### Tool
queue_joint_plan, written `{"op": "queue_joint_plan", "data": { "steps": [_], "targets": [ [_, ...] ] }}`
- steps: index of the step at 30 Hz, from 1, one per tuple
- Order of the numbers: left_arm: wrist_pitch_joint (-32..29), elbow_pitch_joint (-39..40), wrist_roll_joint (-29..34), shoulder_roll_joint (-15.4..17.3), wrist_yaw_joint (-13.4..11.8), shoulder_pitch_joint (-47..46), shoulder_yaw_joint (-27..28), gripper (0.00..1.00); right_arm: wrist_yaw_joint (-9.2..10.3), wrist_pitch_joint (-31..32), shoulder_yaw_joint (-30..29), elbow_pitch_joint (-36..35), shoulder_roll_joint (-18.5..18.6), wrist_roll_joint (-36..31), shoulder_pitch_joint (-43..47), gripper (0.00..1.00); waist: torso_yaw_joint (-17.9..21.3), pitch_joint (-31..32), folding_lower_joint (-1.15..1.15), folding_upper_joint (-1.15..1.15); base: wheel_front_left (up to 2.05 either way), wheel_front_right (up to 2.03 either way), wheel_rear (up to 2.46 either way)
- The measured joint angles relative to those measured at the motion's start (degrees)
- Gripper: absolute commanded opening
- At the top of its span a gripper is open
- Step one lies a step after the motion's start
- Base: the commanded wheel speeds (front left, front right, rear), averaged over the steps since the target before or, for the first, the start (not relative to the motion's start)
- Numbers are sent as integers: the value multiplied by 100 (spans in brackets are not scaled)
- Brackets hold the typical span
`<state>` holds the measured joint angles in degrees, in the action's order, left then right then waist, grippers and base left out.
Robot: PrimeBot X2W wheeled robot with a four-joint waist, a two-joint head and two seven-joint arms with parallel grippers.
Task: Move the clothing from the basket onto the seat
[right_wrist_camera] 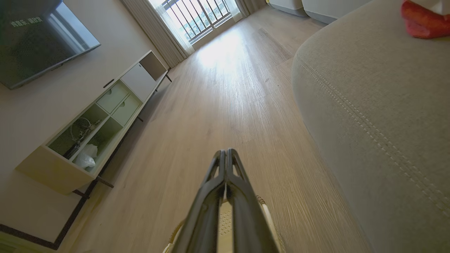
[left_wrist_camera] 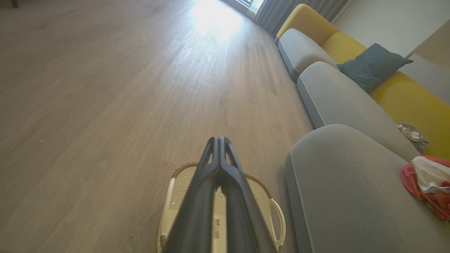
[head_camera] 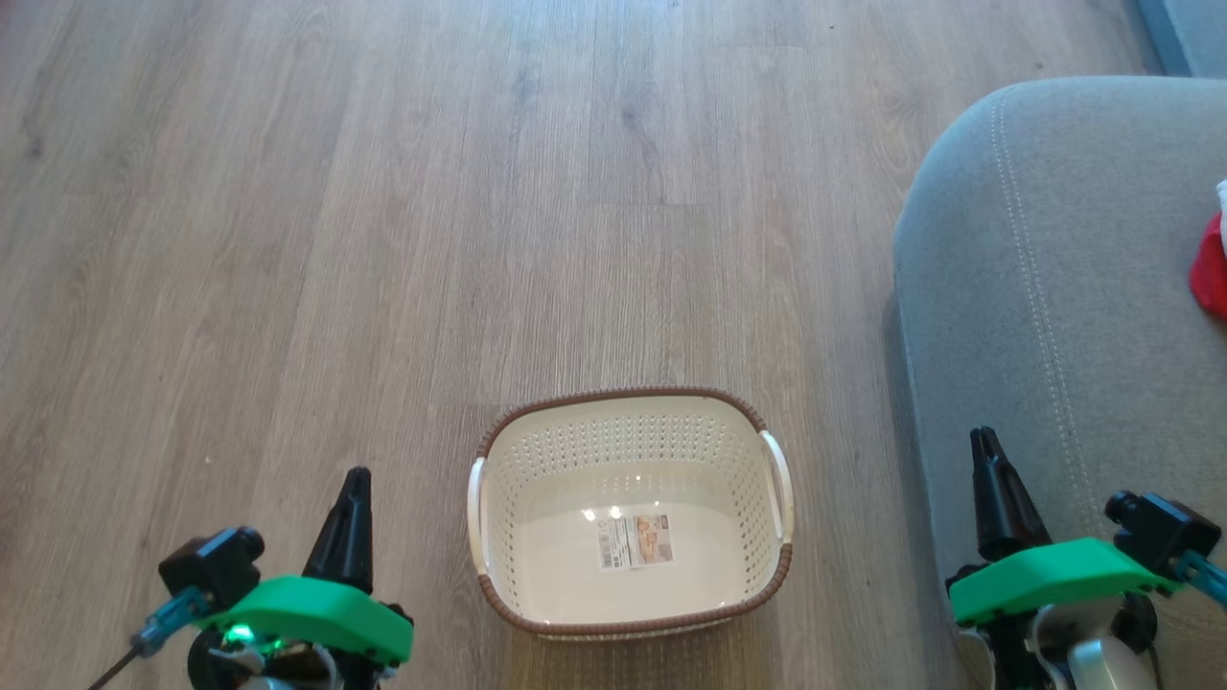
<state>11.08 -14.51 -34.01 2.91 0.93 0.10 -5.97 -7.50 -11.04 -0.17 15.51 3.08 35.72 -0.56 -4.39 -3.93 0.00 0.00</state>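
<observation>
The red and white clothing (left_wrist_camera: 427, 184) lies heaped on the grey seat (left_wrist_camera: 351, 196); the head view catches just its red edge. The basket (head_camera: 628, 398) stands bare on the floor (head_camera: 383, 240) between the left tool (head_camera: 356, 476) and the right tool (head_camera: 983, 443), both pinched together.

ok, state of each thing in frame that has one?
basket: upright on the floor, empty
clothing: bunched up, lying on the seat
left gripper: shut, holding nothing
right gripper: shut, holding nothing
</observation>
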Motion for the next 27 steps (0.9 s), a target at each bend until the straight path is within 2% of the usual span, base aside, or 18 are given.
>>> {"op": "queue_joint_plan", "data": {
  "steps": [27],
  "targets": [
    [-428, -43, -1551, 3, 148, -29, 231, 0, 0, 409, -156, 1, 1, 1525, -18, 0, 117, 100, 0, 0, 0, 0, 0]
  ]
}}
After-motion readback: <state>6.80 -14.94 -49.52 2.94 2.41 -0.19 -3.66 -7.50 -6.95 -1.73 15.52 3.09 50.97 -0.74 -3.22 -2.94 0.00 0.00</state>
